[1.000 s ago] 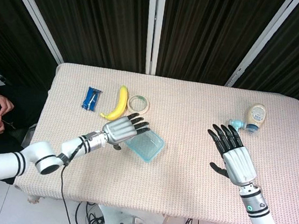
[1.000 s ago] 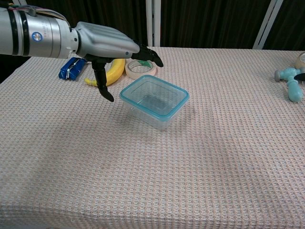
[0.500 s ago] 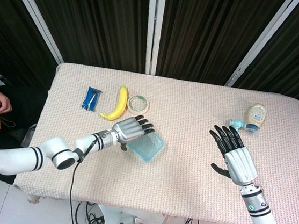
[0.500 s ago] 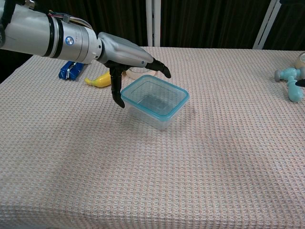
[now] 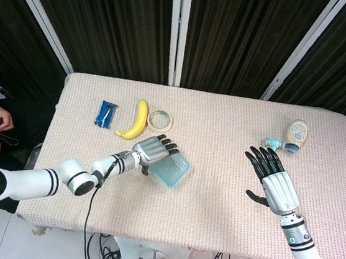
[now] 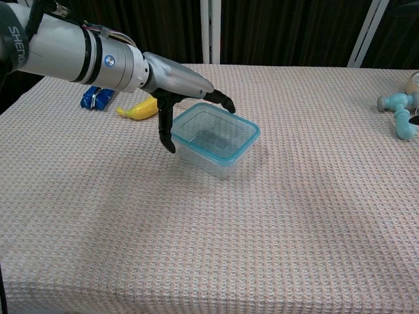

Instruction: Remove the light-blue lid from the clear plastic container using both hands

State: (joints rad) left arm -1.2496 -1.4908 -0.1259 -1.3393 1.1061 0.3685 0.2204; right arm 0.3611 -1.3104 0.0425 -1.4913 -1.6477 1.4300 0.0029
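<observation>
**Left hand reaches the box, right hand waits**

The left hand [image 6: 175,84] is spread out flat above the far-left corner of the clear plastic container [image 6: 213,145]. Its fingers are apart and it holds nothing. Its thumb points down beside the left wall of the box, and its fingertips [image 6: 226,102] hang over the back rim. I think it is placed like this so it can grip the box by its rim. I cannot tell if it touches the box yet.

The light-blue lid [image 6: 237,149] shows as a blue rim around the top of the box. It looks to be on the box, so the job has hardly begun. The box sits on the table [image 5: 222,135], a bit left of the middle.

The right hand [image 5: 274,183] is far off to the right, open, fingers spread, holding nothing. It has a long way to go to help.

Behind the left hand lie a banana [image 5: 136,119], a roll of tape [image 5: 160,120] and a blue packet [image 5: 105,114]. They are close, so the arm could bump them. A small bottle [image 5: 296,132] and a light-blue toy [image 6: 399,111] sit at the far right, out of the way
</observation>
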